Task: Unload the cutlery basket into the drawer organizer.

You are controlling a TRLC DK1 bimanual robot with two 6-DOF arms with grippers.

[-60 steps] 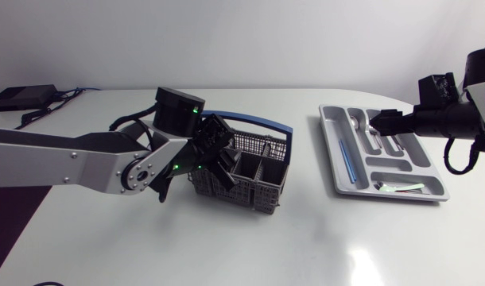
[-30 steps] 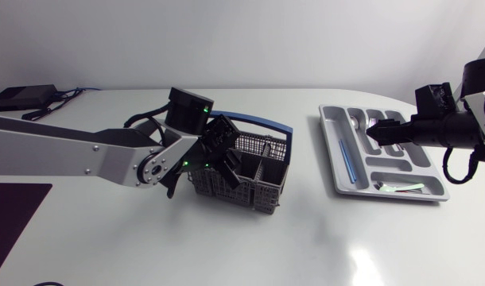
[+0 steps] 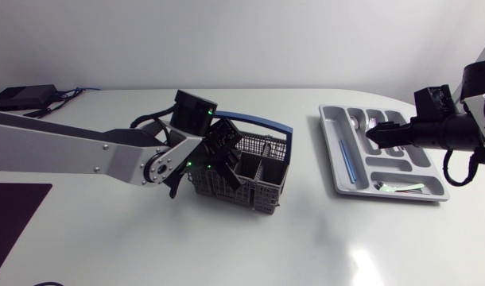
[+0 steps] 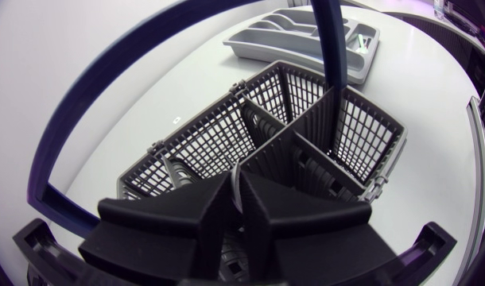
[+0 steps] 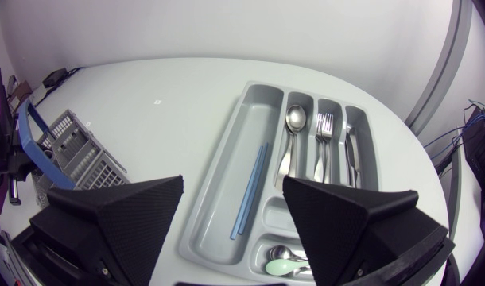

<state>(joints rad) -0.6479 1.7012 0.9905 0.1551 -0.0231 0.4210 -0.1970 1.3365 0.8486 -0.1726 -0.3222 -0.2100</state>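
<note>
The grey mesh cutlery basket (image 3: 262,176) with a blue handle (image 3: 262,123) stands mid-table. My left gripper (image 3: 225,163) is down in its left compartment. In the left wrist view its fingers (image 4: 187,218) stand almost together, pinching a thin silver cutlery handle (image 4: 238,179) above the basket's (image 4: 306,111) dividers. The grey drawer organizer (image 3: 338,181) lies at the right. My right gripper (image 3: 378,131) hovers open over it, holding nothing. In the right wrist view the organizer (image 5: 219,199) holds a spoon (image 5: 294,119), a fork (image 5: 324,127), a knife (image 5: 352,151), a blue stick (image 5: 250,191) and a mint spoon (image 5: 286,256).
A black box (image 3: 20,97) with cables sits at the table's far left corner. Bare white tabletop lies between basket and organizer and along the front.
My left arm has pushed a little to the right, deeper into the basket, and its fingers have closed together. The right gripper has barely shifted over the organizer.
</note>
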